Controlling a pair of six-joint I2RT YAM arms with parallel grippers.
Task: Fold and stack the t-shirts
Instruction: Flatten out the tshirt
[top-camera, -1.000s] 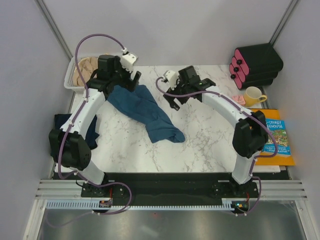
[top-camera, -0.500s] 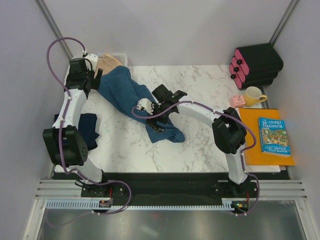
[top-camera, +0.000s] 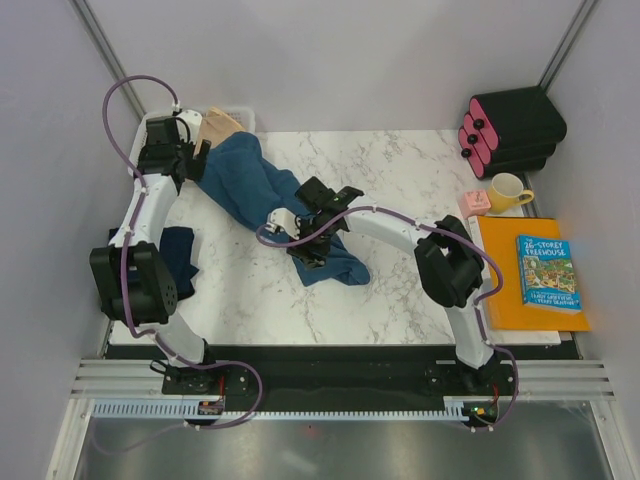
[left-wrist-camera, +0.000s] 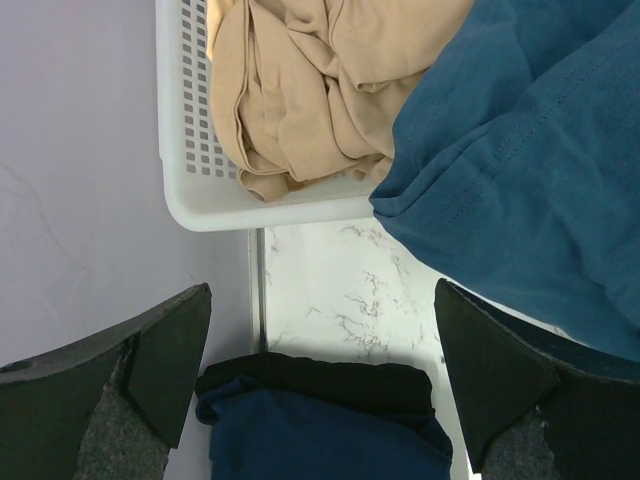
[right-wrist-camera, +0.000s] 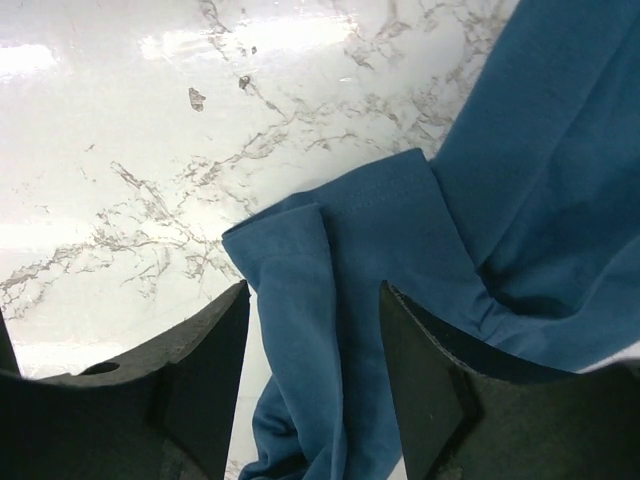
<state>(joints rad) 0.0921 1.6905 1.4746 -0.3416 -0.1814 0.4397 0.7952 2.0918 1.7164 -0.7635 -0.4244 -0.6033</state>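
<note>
The teal-blue t-shirt (top-camera: 262, 196) lies crumpled in a long diagonal on the marble, its upper end draped at the basket corner (left-wrist-camera: 520, 150). My left gripper (top-camera: 185, 160) hovers there, open and empty (left-wrist-camera: 320, 380), the teal cloth beside its right finger. The dark navy t-shirt (top-camera: 180, 255) lies folded at the table's left edge, directly below the left jaws (left-wrist-camera: 320, 430). The beige-tan t-shirt (top-camera: 215, 125) sits bunched in the basket (left-wrist-camera: 300, 90). My right gripper (top-camera: 305, 250) is open over the teal shirt's lower end, a fold of cloth (right-wrist-camera: 330, 300) between its fingers (right-wrist-camera: 315, 390).
The white slotted basket (top-camera: 143, 165) stands at the back left corner (left-wrist-camera: 200, 170). At the right are a yellow mug (top-camera: 507, 190), a small pink object (top-camera: 476, 202), a black-and-pink case (top-camera: 510, 130) and a book (top-camera: 548, 272) on an orange mat (top-camera: 520, 305).
My left gripper swung left and back to the basket corner, still open and empty. My right gripper came from the back middle down onto the shirt's lower end.
</note>
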